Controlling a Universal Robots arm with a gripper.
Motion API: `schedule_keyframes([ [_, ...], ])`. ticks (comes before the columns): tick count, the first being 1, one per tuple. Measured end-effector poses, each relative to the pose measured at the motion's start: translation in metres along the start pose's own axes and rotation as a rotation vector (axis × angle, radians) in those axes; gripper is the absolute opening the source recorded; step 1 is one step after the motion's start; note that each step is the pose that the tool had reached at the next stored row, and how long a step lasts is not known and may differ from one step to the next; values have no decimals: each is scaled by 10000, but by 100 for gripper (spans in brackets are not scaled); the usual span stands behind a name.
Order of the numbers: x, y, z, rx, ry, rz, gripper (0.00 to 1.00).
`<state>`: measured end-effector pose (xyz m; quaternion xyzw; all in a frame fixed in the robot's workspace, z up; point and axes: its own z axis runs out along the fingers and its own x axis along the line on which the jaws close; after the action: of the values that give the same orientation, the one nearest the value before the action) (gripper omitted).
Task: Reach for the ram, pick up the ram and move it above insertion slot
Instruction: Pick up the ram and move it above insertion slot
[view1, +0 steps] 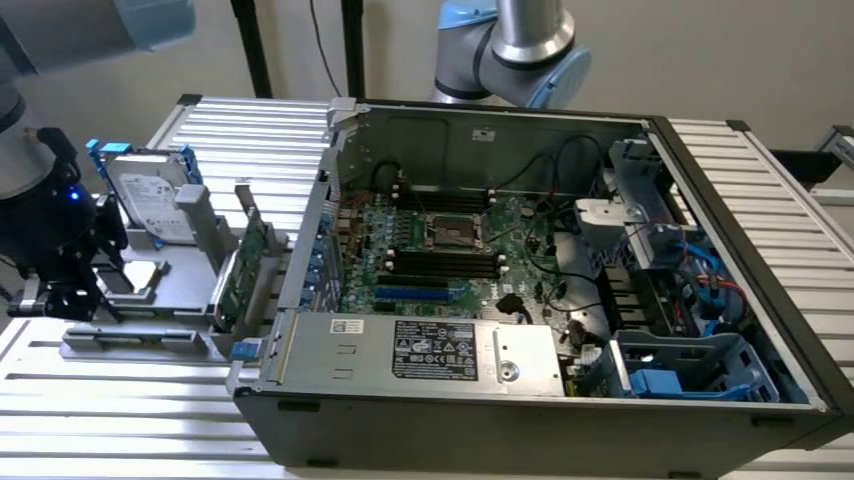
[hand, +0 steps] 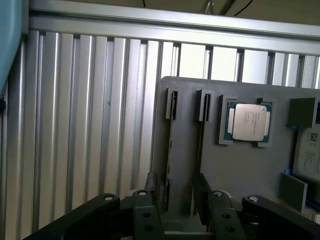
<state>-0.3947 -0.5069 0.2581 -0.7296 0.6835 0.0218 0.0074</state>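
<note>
The ram (hand: 169, 150), as far as I can judge, is the thin dark strip standing on edge in one rail of the grey holder (hand: 240, 180). It is seen edge-on, so neither its green face nor its chips show. It sits closest of all, running out from between the jaws of the gripper (hand: 175, 192), which stand part open on either side of its near end. I cannot tell whether they touch it.

The reach looks all but complete. The grip, the lift and the carry to the slot are not yet done, for the strip sits seated in its rail.

In the exterior view the gripper (view1: 64, 305) hangs over the holder (view1: 134, 342) at the lower left of the frame, on the ribbed desk (view1: 120, 420).

Counted in the holder:
- Two rails, though I cannot tell whether the second one holds a stick.
- One processor (hand: 248, 122) beyond the rails.
- One hard drive (view1: 147, 195).
- One expansion card (view1: 240, 270) with a metal bracket.

Farther off, at the centre of the frame, is one open computer case (view1: 400, 430). Its motherboard (view1: 514, 225) carries a bank of black slots (view1: 441, 265), too close-set to count. They lie well apart from the ram.
</note>
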Motion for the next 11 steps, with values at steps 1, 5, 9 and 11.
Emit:
schedule_keyframes([
  [1, 3, 0, 20, 1, -1, 12, 42],
  [5, 10, -1, 91, 5, -3, 136, 42],
  [9, 17, -2, 163, 15, -7, 357, 42],
  [11, 21, -3, 200, 19, -9, 456, 42],
])
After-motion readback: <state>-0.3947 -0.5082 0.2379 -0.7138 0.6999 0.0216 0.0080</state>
